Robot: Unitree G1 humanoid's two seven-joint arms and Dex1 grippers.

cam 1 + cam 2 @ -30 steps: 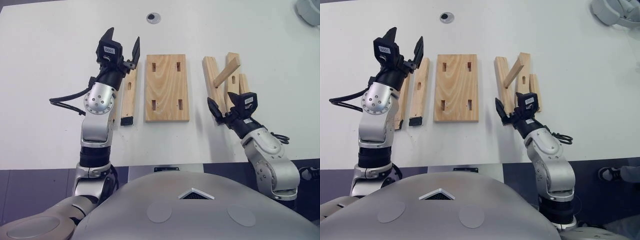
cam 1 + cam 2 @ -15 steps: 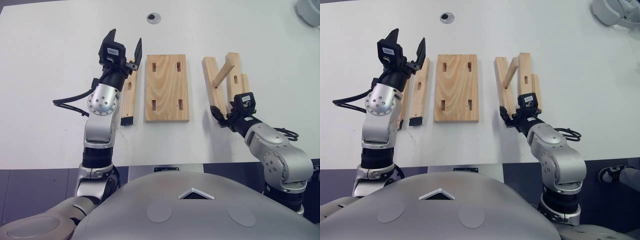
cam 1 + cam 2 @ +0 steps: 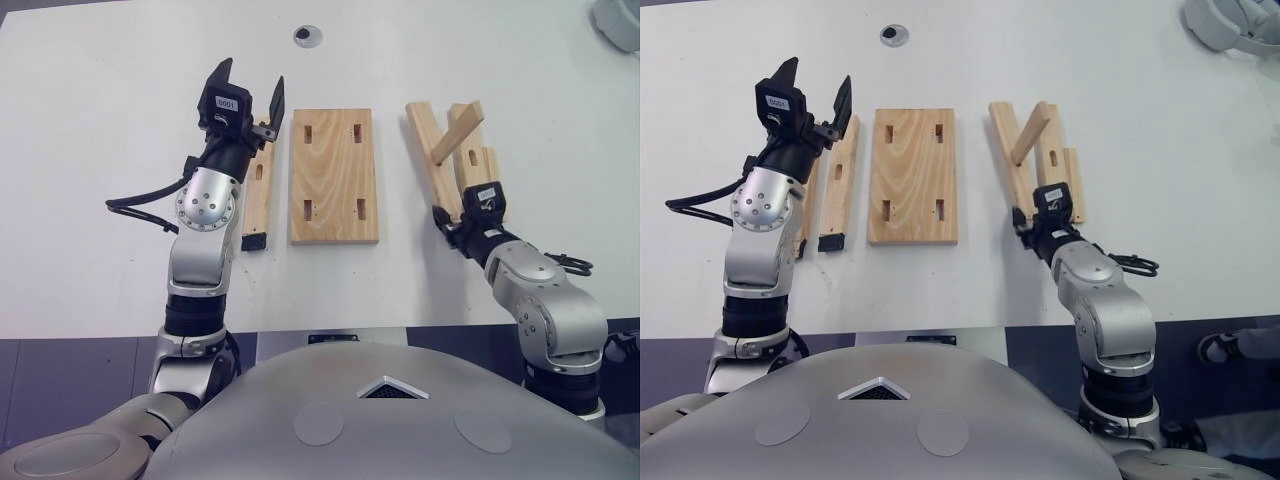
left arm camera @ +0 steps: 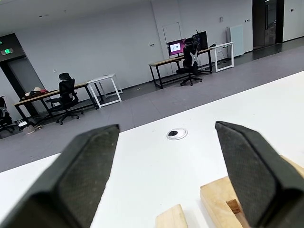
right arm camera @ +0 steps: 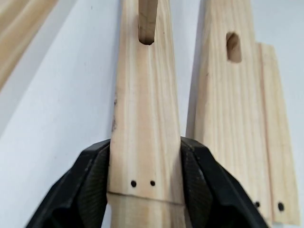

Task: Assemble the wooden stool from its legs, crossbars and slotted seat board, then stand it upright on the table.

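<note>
The slotted seat board (image 3: pixel 334 175) lies flat in the middle of the white table. To its left lies a leg (image 3: pixel 260 185), and my left gripper (image 3: pixel 248 95) hangs open above that leg's far end, its fingers (image 4: pixel 251 175) spread wide and holding nothing. On the board's right, my right gripper (image 3: pixel 465 215) is shut on the near end of a leg (image 5: pixel 145 118). A crossbar (image 3: pixel 458 130) sticks up at a slant out of this leg's slot. Another leg (image 5: pixel 232 95) and a narrower piece (image 5: pixel 275 142) lie just beside it.
A round cable hole (image 3: pixel 307 37) sits in the table behind the board. A grey object (image 3: pixel 618 20) rests at the far right corner. The table's front edge (image 3: pixel 320 332) runs close to my arms. A second leg lies partly under my left arm.
My right gripper has moved forward and shut on the near end of the leg with the crossbar, and that leg has shifted slightly away. The left gripper has hardly moved.
</note>
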